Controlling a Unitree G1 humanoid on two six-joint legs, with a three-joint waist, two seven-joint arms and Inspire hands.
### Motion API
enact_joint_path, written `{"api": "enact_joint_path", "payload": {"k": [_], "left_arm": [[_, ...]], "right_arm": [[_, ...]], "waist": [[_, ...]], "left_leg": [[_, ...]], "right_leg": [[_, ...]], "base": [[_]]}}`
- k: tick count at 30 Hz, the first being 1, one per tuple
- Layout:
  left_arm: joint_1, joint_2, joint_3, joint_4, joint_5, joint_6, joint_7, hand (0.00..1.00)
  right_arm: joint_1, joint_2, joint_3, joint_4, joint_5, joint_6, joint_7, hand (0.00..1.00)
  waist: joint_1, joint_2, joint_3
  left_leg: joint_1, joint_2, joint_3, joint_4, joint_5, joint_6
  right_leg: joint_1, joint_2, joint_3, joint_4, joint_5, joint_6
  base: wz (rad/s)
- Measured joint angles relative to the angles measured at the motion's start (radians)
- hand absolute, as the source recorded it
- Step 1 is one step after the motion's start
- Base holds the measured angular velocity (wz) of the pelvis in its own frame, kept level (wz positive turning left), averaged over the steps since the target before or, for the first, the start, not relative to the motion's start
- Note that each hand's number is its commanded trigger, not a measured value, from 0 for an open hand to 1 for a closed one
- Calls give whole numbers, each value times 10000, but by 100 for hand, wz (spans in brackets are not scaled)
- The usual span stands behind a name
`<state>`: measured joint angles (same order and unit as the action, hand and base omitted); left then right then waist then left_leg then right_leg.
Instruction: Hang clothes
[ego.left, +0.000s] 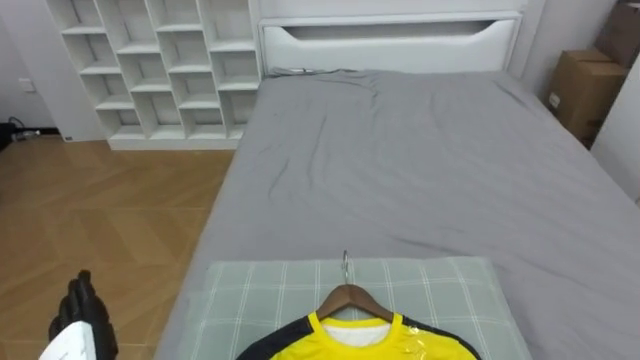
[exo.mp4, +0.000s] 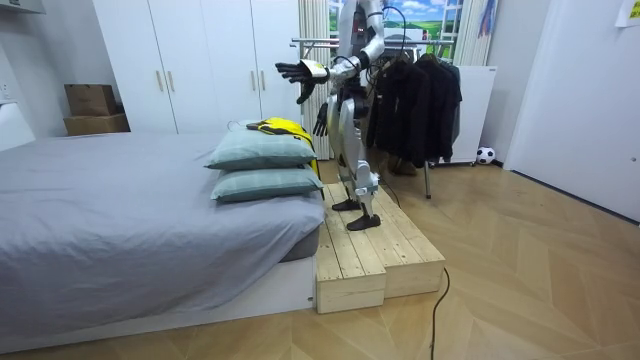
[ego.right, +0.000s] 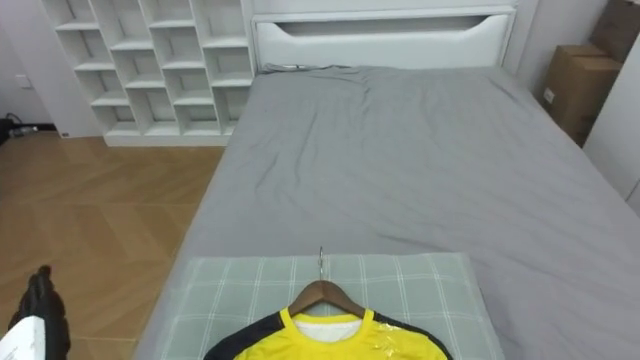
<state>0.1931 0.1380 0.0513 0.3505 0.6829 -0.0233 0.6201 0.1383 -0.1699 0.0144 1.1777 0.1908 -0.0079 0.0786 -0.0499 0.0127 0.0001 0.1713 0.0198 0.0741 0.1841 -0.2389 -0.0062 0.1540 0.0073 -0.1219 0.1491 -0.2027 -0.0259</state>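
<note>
The yellow shirt (ego.left: 365, 343) on its wooden hanger (ego.left: 350, 297) lies on the near checked pillow (ego.left: 250, 290) of the grey bed (ego.left: 420, 160), the left hand (ego.left: 82, 305) raised open at left, the right hand (exo.mp4: 320, 120) hanging loose, both empty

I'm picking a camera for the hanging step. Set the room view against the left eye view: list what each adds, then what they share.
Room view adds: the rack with dark clothes behind the robot, the wooden platform it stands on, a lower pillow, the wardrobe, a ball.
Left eye view adds: the shelf unit and the wooden hanger in the shirt's collar.
Shared: the grey bed, the top pillow, the yellow shirt on it, the cardboard boxes.
</note>
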Motion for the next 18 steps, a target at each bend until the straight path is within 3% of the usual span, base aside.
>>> {"api": "enact_joint_path", "payload": {"k": [7,18], "left_arm": [[-288,1,-218,-3,750,-1,-47,0],[-331,117,-719,-447,1824,-108,-524,0]], "right_arm": [[-3,-11,-5,18,-3,-146,-7,0],[-49,-27,-90,8,-123,-249,392,0]], "waist": [[-90,109,12],[-306,58,33]], "left_leg": [[163,3,63,-116,0,0],[217,29,340,-204,0,0]], "right_leg": [[8,32,264,12,6,7],[-95,76,512,12,16,10]], "base": [[-11],[-7]]}}
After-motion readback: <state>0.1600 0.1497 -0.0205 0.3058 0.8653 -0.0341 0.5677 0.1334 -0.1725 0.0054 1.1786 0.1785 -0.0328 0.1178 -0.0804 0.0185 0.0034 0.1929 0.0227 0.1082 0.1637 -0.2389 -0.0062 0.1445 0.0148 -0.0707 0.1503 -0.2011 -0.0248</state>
